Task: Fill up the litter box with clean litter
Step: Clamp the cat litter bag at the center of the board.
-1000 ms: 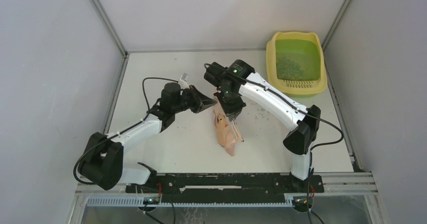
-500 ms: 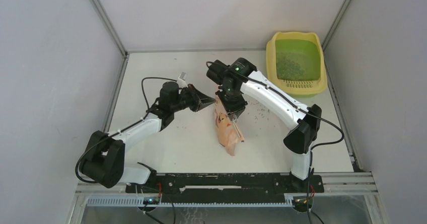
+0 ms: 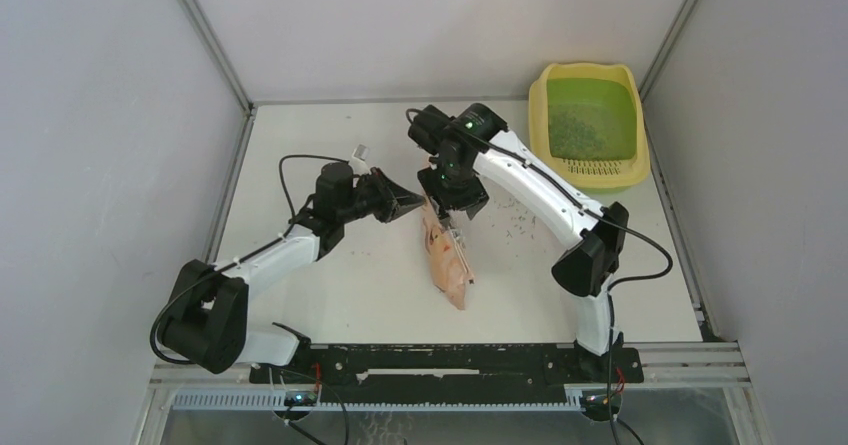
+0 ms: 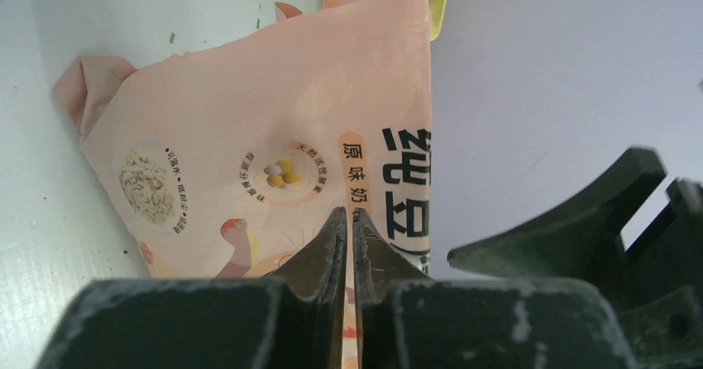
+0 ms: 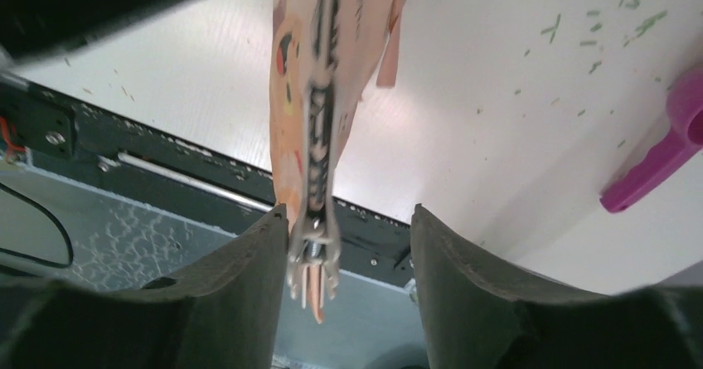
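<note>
Though only thinly covered with litter (image 3: 572, 125), litter box (image 3: 600, 172) at far right corner; bag (image 3: 447, 270) mid-worktop, pinched by left gripper (image 4: 349, 216), straddled by spread right gripper (image 5: 346, 217); white worktop (image 3: 350, 275) speckled, grey walls (image 3: 430, 25).

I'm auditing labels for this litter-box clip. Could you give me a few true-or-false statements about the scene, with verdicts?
1. The left hand is shut on the peach-pink bag. True.
2. The right hand is clamped shut. False: its fingers stand apart, with the bag's edge between them.
3. The litter box is empty. False: some litter lies in its green basin.
4. On the table, loose granules lie scattered. True.
5. The magenta scoop sits in the litter box. False: it lies on the table.
</note>
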Robot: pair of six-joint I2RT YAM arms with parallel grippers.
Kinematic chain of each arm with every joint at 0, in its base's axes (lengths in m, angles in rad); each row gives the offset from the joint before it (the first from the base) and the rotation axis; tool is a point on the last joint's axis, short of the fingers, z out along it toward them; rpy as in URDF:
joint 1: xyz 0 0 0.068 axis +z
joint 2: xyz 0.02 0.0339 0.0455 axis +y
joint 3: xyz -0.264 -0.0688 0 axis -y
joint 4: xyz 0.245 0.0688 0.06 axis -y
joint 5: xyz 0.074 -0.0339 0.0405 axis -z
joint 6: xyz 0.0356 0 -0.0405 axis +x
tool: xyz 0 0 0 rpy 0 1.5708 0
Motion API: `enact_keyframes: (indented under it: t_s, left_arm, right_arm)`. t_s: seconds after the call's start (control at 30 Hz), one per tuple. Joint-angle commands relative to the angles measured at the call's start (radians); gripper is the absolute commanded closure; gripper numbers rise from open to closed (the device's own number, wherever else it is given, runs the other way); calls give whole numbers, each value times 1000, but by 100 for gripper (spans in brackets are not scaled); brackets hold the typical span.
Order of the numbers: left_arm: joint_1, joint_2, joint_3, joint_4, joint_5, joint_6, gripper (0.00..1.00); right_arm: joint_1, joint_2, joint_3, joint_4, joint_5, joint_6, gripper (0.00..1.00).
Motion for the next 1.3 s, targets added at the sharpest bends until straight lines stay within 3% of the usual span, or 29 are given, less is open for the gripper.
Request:
enact_keyframes:
  t_s: [0.0, 0.1, 0.33, 0.7, 1.27]
  left_arm:
    - [15, -33, -19, -6, 14, 22, 91]
    - [16, -23, -17, -10, 14, 22, 91]
    - [16, 24, 6, -11, 23, 29, 91]
    - [7, 70, 54, -31, 29, 44, 91]
    - [-9, 76, 75, -52, 18, 50, 91]
  right_arm:
    - [-63, 66, 126, 24, -26, -60, 35]
    - [-107, 124, 176, 39, -62, -76, 31]
    - [-96, 210, 270, 67, -75, -82, 34]
    - [-115, 42, 178, 200, -49, -43, 36]
    - [-74, 134, 212, 219, -117, -61, 37]
